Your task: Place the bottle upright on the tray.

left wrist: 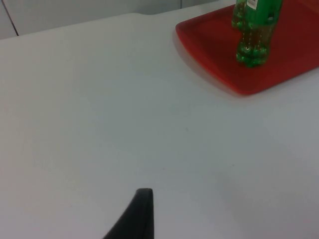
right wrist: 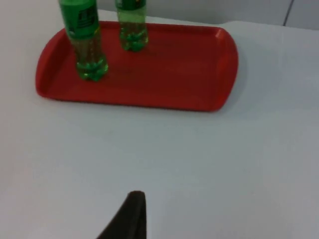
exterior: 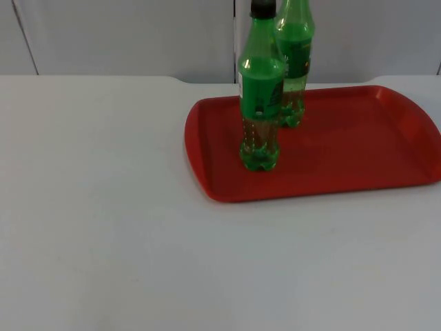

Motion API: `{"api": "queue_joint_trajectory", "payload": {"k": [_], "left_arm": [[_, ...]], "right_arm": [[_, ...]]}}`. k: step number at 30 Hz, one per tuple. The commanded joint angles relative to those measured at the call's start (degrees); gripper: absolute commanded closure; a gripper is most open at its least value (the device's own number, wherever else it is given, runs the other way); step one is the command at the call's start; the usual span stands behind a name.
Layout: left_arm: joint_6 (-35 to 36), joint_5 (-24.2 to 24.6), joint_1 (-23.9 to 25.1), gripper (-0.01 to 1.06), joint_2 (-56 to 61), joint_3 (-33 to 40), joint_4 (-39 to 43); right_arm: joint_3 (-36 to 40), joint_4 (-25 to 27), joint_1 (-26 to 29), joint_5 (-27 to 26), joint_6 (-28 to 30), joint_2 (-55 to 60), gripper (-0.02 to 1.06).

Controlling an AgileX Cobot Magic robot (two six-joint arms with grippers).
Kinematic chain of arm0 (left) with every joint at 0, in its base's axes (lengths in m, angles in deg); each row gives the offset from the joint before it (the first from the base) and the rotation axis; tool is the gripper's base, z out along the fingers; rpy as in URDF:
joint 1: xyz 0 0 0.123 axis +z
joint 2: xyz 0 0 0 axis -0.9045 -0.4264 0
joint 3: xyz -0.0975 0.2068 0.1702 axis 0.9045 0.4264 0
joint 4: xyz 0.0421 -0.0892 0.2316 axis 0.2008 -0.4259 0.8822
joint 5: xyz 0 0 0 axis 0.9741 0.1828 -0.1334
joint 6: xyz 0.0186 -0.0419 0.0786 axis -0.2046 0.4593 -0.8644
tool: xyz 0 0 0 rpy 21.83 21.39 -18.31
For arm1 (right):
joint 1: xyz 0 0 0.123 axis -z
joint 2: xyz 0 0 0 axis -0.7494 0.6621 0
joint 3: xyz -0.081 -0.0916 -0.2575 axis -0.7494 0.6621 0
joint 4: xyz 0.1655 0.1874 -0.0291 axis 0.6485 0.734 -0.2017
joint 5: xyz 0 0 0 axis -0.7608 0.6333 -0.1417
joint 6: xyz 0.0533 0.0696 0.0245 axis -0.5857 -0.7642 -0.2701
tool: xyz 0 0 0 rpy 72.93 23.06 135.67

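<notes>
Left tool (left wrist: 142, 209) waits; green bottle (exterior: 260, 96) (black cap) upright on tray (exterior: 358, 158).

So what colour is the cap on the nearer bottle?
Black, on the nearer bottle; it shows best from the top view.

Red tray (exterior: 358, 152) at table's 2 o'clock. Two green bottles upright on it: nearer bottle (exterior: 260, 103), black cap, green label; second bottle (exterior: 295, 62) just behind at 1 o'clock, possibly touching.

Top and both wrist views share the tray (exterior: 358, 158).
</notes>
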Motion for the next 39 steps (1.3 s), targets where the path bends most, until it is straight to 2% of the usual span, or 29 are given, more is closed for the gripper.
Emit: {"api": "queue_joint_trajectory", "payload": {"k": [1, 10, 16, 39], "left_arm": [[0.24, -0.10, 0.00, 0.00, 0.28, 0.20, -0.22], [0.24, -0.10, 0.00, 0.00, 0.28, 0.20, -0.22], [0.24, -0.10, 0.00, 0.00, 0.28, 0.20, -0.22], [0.24, -0.10, 0.00, 0.00, 0.28, 0.20, -0.22]], "right_arm": [[0.25, 0.18, 2.73, 0.01, 0.18, -0.22, -0.01], [0.25, 0.18, 12.38, 0.01, 0.18, -0.22, -0.01], [0.25, 0.18, 16.84, 0.01, 0.18, -0.22, -0.01], [0.25, 0.18, 17.41, 0.01, 0.18, -0.22, -0.01]]}}
